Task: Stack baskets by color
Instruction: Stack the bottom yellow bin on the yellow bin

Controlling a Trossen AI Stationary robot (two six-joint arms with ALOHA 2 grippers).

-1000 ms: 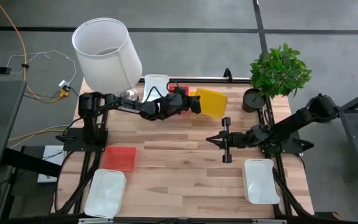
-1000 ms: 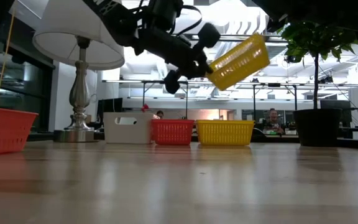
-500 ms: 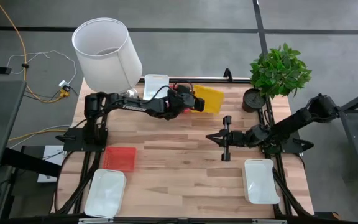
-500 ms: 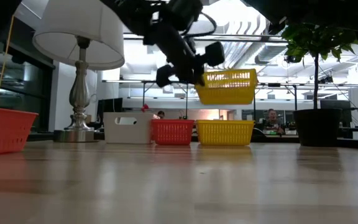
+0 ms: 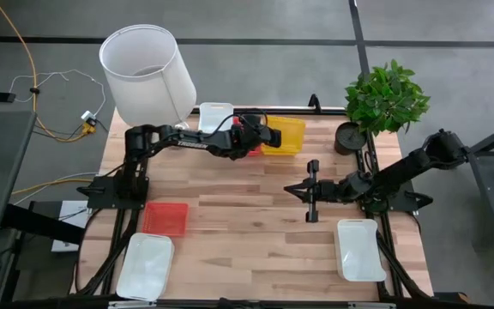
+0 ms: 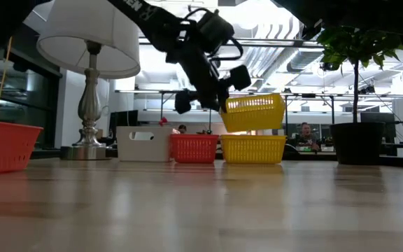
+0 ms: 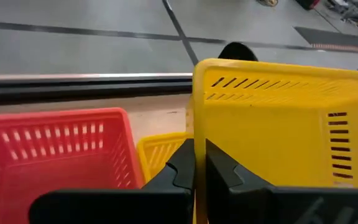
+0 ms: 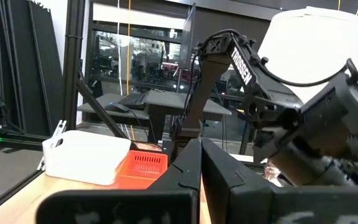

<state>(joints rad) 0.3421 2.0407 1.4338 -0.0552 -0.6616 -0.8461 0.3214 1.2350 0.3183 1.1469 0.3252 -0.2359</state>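
While no colour pair is yet nested, I judge the sorting to be at its first stack.

Near the surface's left front corner a white basket lies alone, with a red basket just behind it, also single.

At the far edge stand another white basket, a second red basket and a yellow basket on the surface, side by side in the low view.

My left claw is clamped on the rim of a raised yellow basket, which hangs just above the resting yellow one, slightly tilted and not yet seated.

My right claw waits closed and empty over the middle of the surface, toward its right side.

A third white basket sits near the right front corner.

Left to do, in my judgement:
- lower and release the held yellow;
- bring the two reds together;
- gather the three whites, which lie well apart.

A lamp and a potted plant occupy the far corners.
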